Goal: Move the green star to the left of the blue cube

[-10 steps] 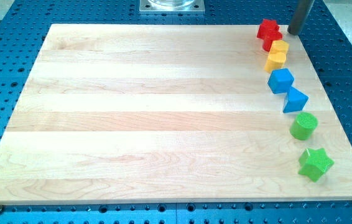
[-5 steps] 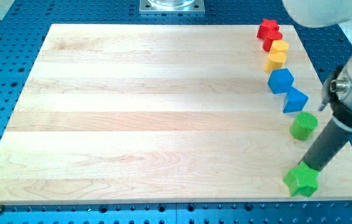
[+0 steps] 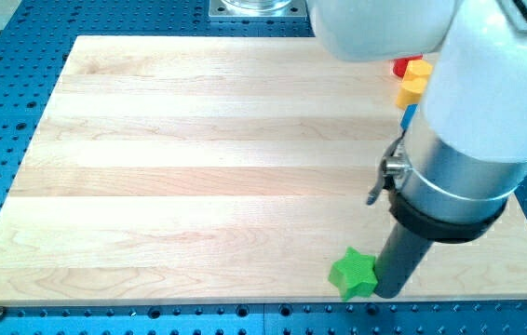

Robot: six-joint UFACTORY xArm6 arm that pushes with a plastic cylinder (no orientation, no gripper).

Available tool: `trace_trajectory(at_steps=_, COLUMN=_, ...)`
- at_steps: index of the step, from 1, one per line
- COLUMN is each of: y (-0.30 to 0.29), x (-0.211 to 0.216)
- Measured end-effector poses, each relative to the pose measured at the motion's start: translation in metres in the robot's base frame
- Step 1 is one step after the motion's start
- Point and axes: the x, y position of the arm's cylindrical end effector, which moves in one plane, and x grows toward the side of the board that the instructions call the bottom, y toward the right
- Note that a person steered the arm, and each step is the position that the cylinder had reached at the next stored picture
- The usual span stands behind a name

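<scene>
The green star (image 3: 353, 274) lies near the board's bottom edge, right of centre. My tip (image 3: 388, 292) is at the star's right side, touching it. The arm's white and grey body fills the view's upper right and hides the blue cube almost fully; only a thin blue sliver (image 3: 407, 115) shows at the arm's left edge. The other blue block and the green cylinder are hidden.
A yellow block (image 3: 413, 82) and part of a red block (image 3: 400, 67) show at the view's upper right beside the arm. The wooden board (image 3: 198, 167) sits on a blue perforated table (image 3: 3, 56). A metal mount is at the view's top.
The arm swept from the view's top right down the right side to the bottom. It has pushed the green star left along the bottom edge. The arm now covers the blue blocks and green cylinder.
</scene>
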Motion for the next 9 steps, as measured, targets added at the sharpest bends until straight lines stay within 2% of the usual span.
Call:
trace_trajectory(at_steps=1, y=-0.013, x=-0.020)
trace_trajectory(at_steps=2, y=-0.038, x=-0.086)
trace_trajectory(at_steps=3, y=-0.105, x=-0.057)
trace_trajectory(at_steps=4, y=-0.170, x=-0.001)
trace_trajectory(at_steps=6, y=-0.166, x=0.002)
trace_trajectory(at_steps=9, y=0.014, x=0.001)
